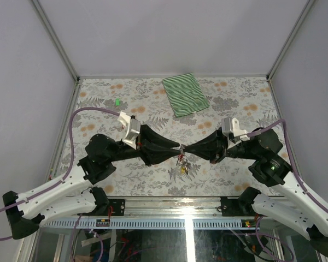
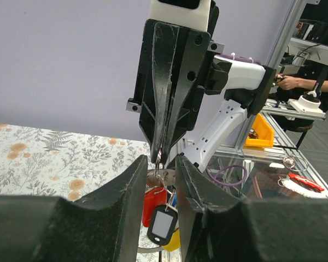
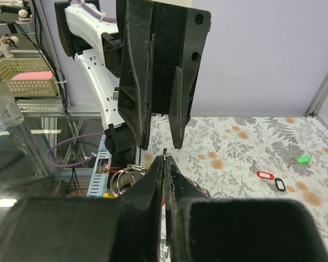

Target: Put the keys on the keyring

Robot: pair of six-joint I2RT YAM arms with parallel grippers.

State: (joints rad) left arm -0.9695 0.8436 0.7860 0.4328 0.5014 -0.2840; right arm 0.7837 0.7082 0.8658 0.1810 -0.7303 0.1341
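My two grippers meet tip to tip above the middle of the table. The right gripper [image 1: 185,148] [image 3: 164,157] is shut on the thin wire of the keyring [image 2: 164,172] [image 3: 164,151]. From the keyring hang keys with a red tag [image 2: 153,202], a black tag [image 2: 161,224] and a yellow tag [image 2: 178,240], seen as a small bunch [image 1: 182,163] in the top view. The left gripper [image 1: 177,147] [image 2: 161,162] is open, its fingers on either side of the keyring and hanging tags. More keys lie loose on the table: red-tagged [image 3: 265,175], black-tagged [image 3: 280,184], green-tagged [image 1: 117,101] [image 3: 302,160].
A green-striped folded cloth [image 1: 185,94] lies at the back of the floral table [image 1: 235,103]. Grey walls with metal corner posts [image 1: 54,41] close in the back and sides. The table's near edge meets a metal rail [image 1: 169,203] between the arm bases.
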